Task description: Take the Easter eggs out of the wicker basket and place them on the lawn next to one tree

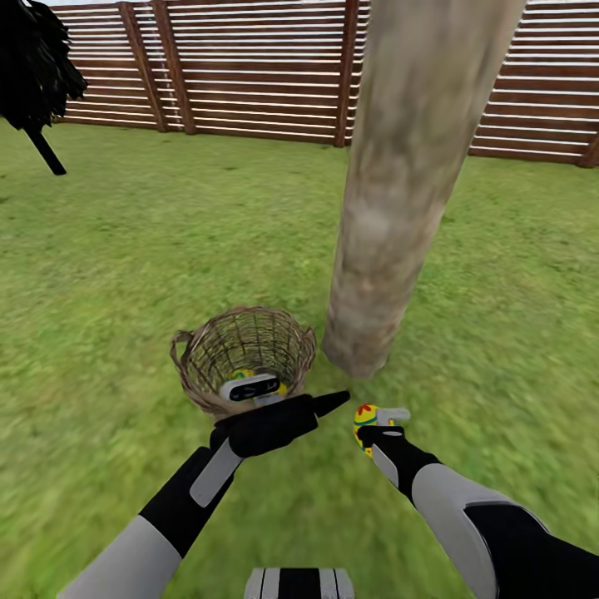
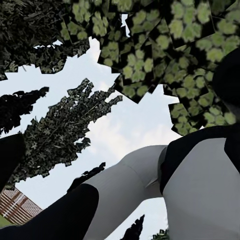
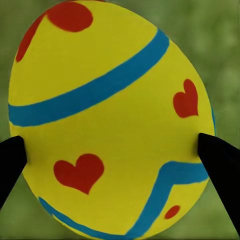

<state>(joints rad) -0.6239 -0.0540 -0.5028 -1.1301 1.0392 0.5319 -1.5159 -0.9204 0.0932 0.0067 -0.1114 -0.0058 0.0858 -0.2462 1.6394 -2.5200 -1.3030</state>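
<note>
The wicker basket [image 1: 244,353] stands on the lawn [image 1: 125,249] just left of the foot of the thick pale tree [image 1: 399,208]. A yellow Easter egg [image 1: 242,374] shows inside the basket, mostly hidden behind my left wrist. My left gripper [image 1: 329,404] hangs over the basket's near rim, one black finger pointing toward the trunk; its jaw state is unclear. My right gripper [image 1: 367,426] is shut on another Easter egg [image 1: 364,415], low over the grass near the trunk's base. In the right wrist view this egg [image 3: 110,115] has blue bands and red hearts and sits between two black fingertips [image 3: 220,160].
A brown slatted fence [image 1: 249,66] closes the garden at the back. A black-foliaged tree [image 1: 33,58] leans at the far left. Grass spreads all around the basket and trunk. The left wrist view looks up at leafy crowns [image 2: 165,45], sky and my own body [image 2: 200,195].
</note>
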